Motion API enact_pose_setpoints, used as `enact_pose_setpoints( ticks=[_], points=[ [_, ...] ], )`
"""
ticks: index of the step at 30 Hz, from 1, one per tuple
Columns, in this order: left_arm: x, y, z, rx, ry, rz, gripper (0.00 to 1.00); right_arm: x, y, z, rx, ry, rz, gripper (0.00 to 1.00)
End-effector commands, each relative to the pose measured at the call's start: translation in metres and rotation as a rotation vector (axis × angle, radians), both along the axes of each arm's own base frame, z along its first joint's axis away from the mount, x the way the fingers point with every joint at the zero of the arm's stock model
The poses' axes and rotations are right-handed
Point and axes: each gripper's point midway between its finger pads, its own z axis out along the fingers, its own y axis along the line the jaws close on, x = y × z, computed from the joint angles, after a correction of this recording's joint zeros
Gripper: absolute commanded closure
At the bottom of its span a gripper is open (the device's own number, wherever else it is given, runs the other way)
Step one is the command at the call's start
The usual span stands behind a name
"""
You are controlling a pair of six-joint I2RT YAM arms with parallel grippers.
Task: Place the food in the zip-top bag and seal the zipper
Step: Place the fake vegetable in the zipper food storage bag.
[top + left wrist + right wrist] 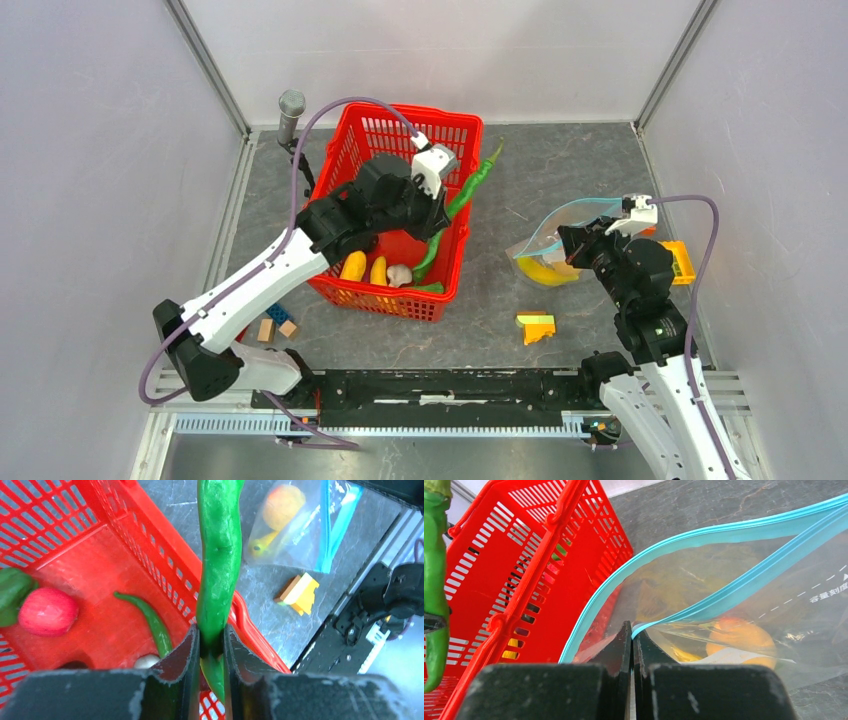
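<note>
My left gripper (pixel 440 205) (pixel 210 645) is shut on a long green pepper (pixel 470 185) (pixel 219 555) and holds it over the right rim of the red basket (pixel 345 150). The basket holds a red apple (pixel 47 611), another green pepper (pixel 150 620), yellow bananas (pixel 353 266) and a white garlic bulb. The clear zip-top bag (pixel 560 240) (pixel 300 525) lies open on the table at right, with a banana (pixel 545 272) and an orange (pixel 736 632) inside. My right gripper (pixel 585 235) (pixel 632 632) is shut on the near lip of its light blue zipper (pixel 724 592) and holds the mouth open.
A yellow-green-orange block stack (pixel 536 326) (pixel 299 587) lies in front of the bag. A small yellow crate (pixel 678 262) sits right of the bag. Small blocks (pixel 276 324) lie left of the basket. A grey post (pixel 290 110) stands at back left.
</note>
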Motion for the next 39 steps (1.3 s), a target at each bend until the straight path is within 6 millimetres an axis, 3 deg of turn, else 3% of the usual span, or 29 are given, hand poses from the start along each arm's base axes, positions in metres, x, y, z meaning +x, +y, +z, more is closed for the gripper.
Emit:
enact_pose_setpoints(
  ticks=[1, 8, 18, 32, 39],
  points=[
    [-0.017, 0.0, 0.02, 0.11, -0.104, -0.086, 0.98, 0.002, 0.006, 0.019, 0.006, -0.075, 0.038, 1.0],
    [-0.059, -0.019, 0.005, 0.304, -0.042, -0.272, 0.98, -0.001, 0.014, 0.026, -0.014, -0.112, 0.096, 1.0],
    [-0.081, -0.035, -0.01, 0.431, 0.009, -0.352, 0.98, -0.001, 0.014, 0.021, -0.029, -0.102, 0.102, 1.0],
    [-0.055, -0.045, -0.025, 0.58, 0.044, -0.204, 0.98, -0.007, 0.022, 0.024, -0.115, -0.119, 0.195, 1.0],
    [-0.051, -0.063, -0.016, 0.537, 0.05, -0.195, 0.98, -0.013, 0.023, 0.021, -0.18, -0.108, 0.237, 1.0]
  ],
)
